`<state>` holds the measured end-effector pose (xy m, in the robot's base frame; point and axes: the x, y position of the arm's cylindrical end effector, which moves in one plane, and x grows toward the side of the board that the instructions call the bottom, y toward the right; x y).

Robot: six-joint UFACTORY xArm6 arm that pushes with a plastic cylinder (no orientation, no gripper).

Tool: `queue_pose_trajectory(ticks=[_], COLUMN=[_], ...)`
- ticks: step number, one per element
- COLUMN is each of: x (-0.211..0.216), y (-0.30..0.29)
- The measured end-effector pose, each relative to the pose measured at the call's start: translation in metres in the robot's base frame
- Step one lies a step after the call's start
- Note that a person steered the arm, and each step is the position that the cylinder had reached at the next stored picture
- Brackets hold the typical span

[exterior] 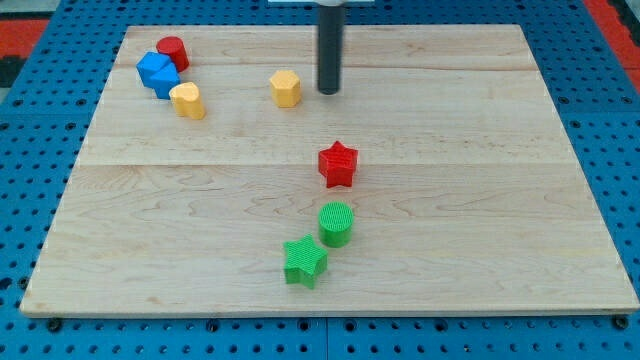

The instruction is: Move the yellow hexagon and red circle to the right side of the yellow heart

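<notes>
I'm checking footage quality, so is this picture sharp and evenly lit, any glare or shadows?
Camera view: even, soft light, no glare on the board; the green star and red star look crisp; only faint shadows beside blocks; my tip is blurred, the rod's top cropped.

Block count on the table (520, 200): eight total. Red: two, one circle (172, 50) and one star (338, 164). Yellow: two, one hexagon (286, 88) and one heart (187, 101). Green: two, one circle (336, 223) and one star (304, 261). Blue: two, one (157, 73) cube and one triangle.
</notes>
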<state>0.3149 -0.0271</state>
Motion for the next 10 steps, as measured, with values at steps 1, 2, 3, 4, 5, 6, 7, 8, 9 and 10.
queue_pose_trajectory(ticks=[1,2,3,4,5,6,7,8,9,10], x=[-0.023,-0.091,-0.124,-0.119,-0.105,-0.067,-0.108,-0.123,-0.122,-0.092], y=[-0.125,-0.116,-0.147,-0.235,-0.186,-0.068,-0.065,-0.152,-0.191,-0.194])
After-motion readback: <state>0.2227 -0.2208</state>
